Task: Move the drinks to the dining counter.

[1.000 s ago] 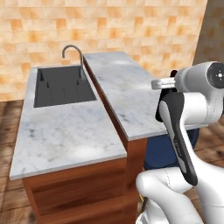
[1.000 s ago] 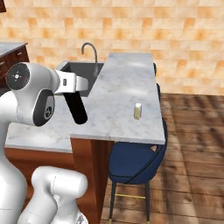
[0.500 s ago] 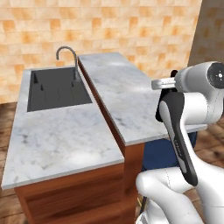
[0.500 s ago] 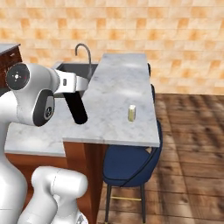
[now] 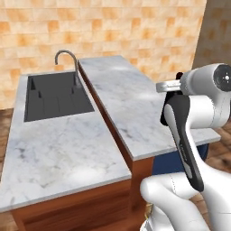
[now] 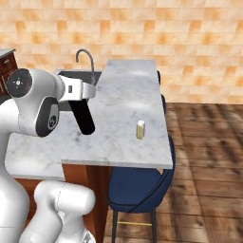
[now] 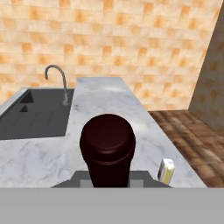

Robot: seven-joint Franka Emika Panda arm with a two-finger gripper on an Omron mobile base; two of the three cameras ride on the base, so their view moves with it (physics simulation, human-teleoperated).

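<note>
Wine bottle (image 7: pixel 107 151) held in closed fingers, seen top-on from the hand camera, carried above the near end of the dining counter (image 6: pixel 128 104). Carton (image 6: pixel 140 129) already upright on that counter near its stool-side edge. Sink (image 5: pixel 54 94) beyond, on the lower counter. Step in hand: transport. Next: lower bottle onto bare marble beside, not touching, the carton; release.

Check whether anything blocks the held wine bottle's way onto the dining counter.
Nothing visible does. The gripper is shut on the wine bottle, and the dining counter ahead lies bare except for the small carton near its right edge, well off to the side.
</note>
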